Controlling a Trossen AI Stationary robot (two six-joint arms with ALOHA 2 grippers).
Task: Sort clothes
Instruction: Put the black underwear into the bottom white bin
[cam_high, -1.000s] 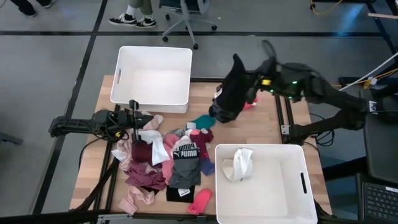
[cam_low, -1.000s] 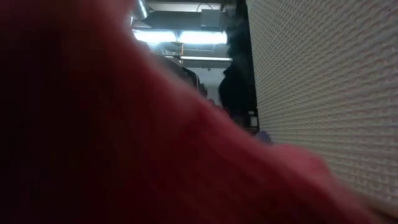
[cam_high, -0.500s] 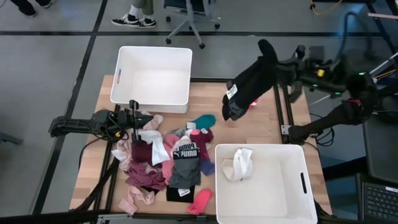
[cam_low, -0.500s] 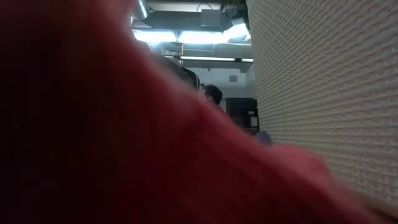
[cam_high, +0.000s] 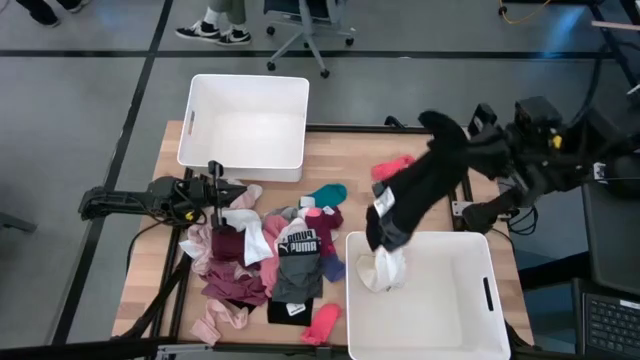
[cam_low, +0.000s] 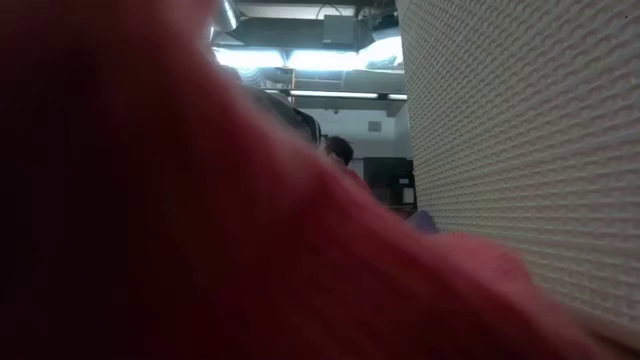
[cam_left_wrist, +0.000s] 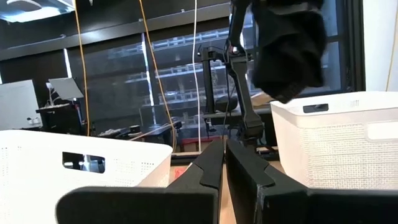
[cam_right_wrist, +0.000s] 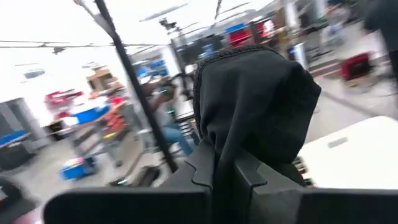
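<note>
Your right gripper (cam_high: 452, 140) swung the black garment (cam_high: 415, 190) from the tabletop's far edge to over the near bin's (cam_high: 480, 330) far-left corner, fingers clamped on it; release seemed next. Left gripper (cam_high: 222, 187), closed, waited by the pile (cam_high: 265, 260).

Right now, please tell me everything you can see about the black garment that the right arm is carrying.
The black garment is soft, dark cloth with a small white tag near its lower end. It hangs long and slanted from the right gripper, whose fingers are shut on its upper end. Its lower end dangles over the near white bin, just above the white garment lying inside; whether they touch is unclear.
</note>
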